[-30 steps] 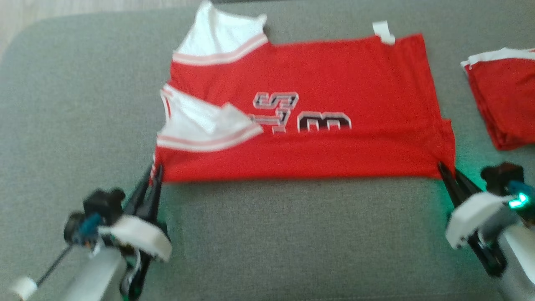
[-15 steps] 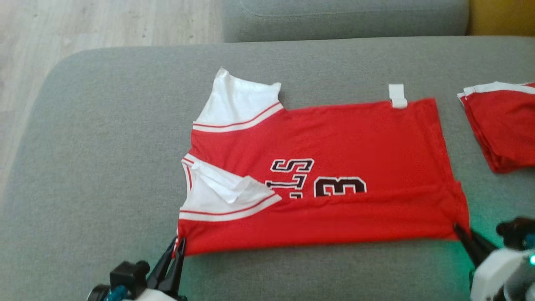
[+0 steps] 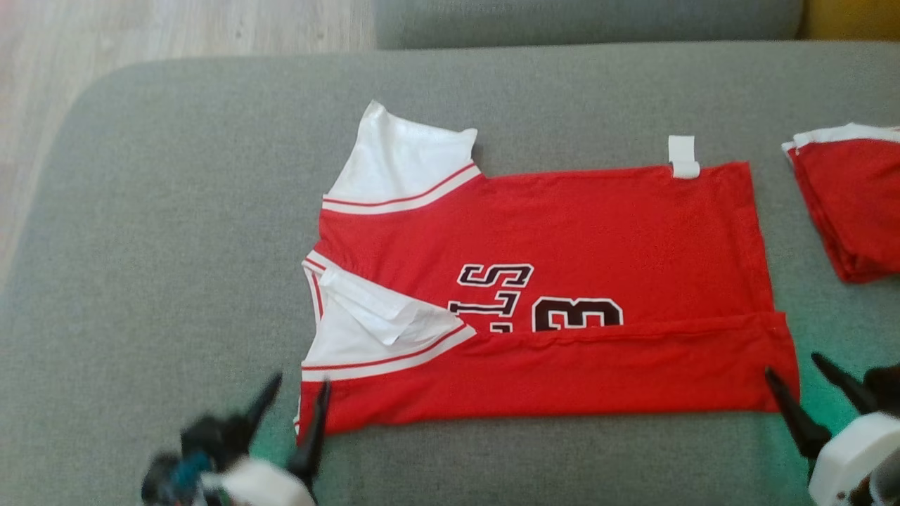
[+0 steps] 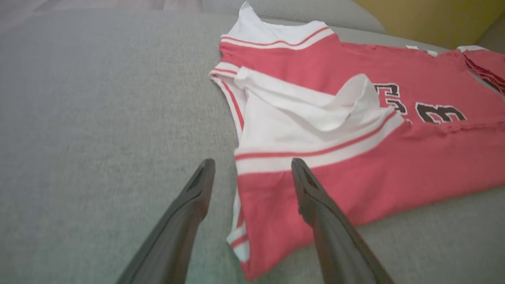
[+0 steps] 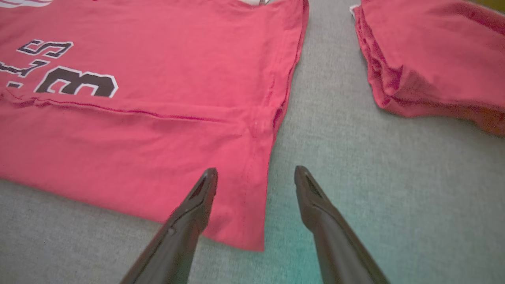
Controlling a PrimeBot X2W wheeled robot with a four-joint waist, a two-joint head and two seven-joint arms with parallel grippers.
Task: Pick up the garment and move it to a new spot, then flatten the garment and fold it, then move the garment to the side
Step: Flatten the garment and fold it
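The garment (image 3: pixel 576 239), a red jersey with white striped trim and black lettering, lies flat on the grey cushion (image 3: pixel 176 232), its near edge folded over as a long red strip. My left gripper (image 3: pixel 301 393) stands open over the jersey's near left corner (image 4: pixel 256 221), one finger on each side of the edge. At the near right corner (image 5: pixel 244 213) my right gripper (image 3: pixel 801 372) is open too, straddling the hem. Neither holds the cloth. The left wrist view shows the white armhole trim (image 4: pixel 307 118) bunched just beyond the fingers.
A second red garment (image 3: pixel 851 204), folded, lies at the cushion's right edge (image 5: pixel 434 59). Wooden floor (image 3: pixel 176 35) shows beyond the cushion's rounded far left corner. Another grey cushion (image 3: pixel 583 21) sits behind.
Both grippers have opened and let go of the jersey's near corners. The near edge now lies folded over the lettering. The camera has tilted, shifting the whole picture.
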